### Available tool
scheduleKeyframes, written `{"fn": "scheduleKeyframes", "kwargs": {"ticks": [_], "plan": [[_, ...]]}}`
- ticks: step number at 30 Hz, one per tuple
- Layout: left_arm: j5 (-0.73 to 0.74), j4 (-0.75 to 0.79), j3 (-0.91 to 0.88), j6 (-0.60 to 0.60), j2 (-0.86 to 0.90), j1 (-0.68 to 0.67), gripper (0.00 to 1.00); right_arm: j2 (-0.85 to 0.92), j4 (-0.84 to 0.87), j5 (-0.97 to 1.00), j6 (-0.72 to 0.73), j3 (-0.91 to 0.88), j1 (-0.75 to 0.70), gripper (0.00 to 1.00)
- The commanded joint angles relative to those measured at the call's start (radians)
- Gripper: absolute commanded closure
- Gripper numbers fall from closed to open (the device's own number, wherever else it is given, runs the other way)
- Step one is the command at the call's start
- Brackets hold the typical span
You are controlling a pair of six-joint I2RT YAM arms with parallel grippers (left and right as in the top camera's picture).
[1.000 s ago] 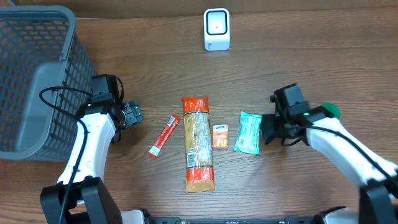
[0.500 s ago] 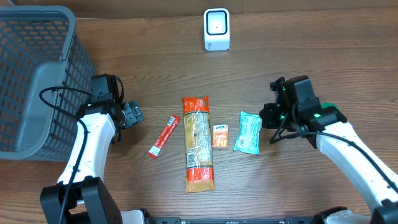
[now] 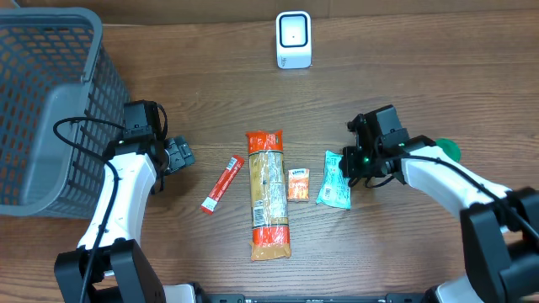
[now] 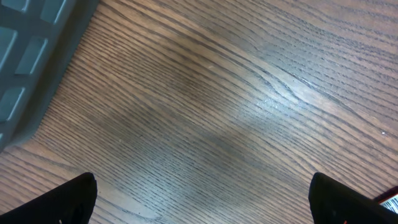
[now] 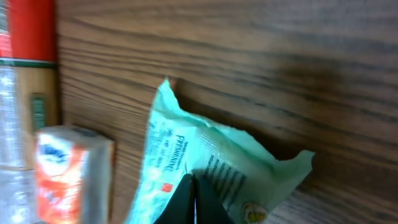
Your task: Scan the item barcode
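Above the green packet (image 3: 336, 179) edge, the right hand (image 3: 352, 164) is clenched, the left hand (image 3: 179, 154) released over the table (image 4: 205, 112).

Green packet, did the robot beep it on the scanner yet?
Not yet. Done: the right end effector is shut above the green packet at its edge. In hand: the reach to it, with the packet apparently flat on the table beside the orange box. Left: lifting it and turning its barcode toward the white scanner at the table's far edge. The left end effector hangs open, empty.
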Motion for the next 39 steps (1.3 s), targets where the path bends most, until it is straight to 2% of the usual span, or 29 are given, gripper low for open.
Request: {"fn": "scheduleKeyframes", "kwargs": {"ticks": [1,6,10,17,22,27,39], "plan": [[0.007,0.003,0.019,0.009,-0.004,-0.003,0.0,0.037,-0.035,0.102,-0.018,0.017,0.005,0.96],[0.007,0.003,0.019,0.009,-0.004,-0.003,0.0,0.033,-0.144,0.245,-0.006,0.018,-0.003,0.96],[0.007,0.003,0.019,0.009,-0.004,-0.003,0.0,0.01,-0.22,0.253,0.064,0.019,-0.027,0.96],[0.007,0.003,0.019,0.009,-0.004,-0.003,0.0,-0.13,-0.284,0.236,0.058,0.043,-0.046,0.96],[0.007,0.003,0.019,0.009,-0.004,-0.003,0.0,-0.22,-0.339,0.142,0.058,0.074,-0.051,0.96],[0.007,0.003,0.019,0.009,-0.004,-0.003,0.0,-0.23,-0.351,-0.033,0.058,0.062,-0.058,0.96],[0.007,0.003,0.019,0.009,-0.004,-0.003,0.0,-0.226,-0.163,-0.283,0.058,-0.119,-0.105,0.96]]}}
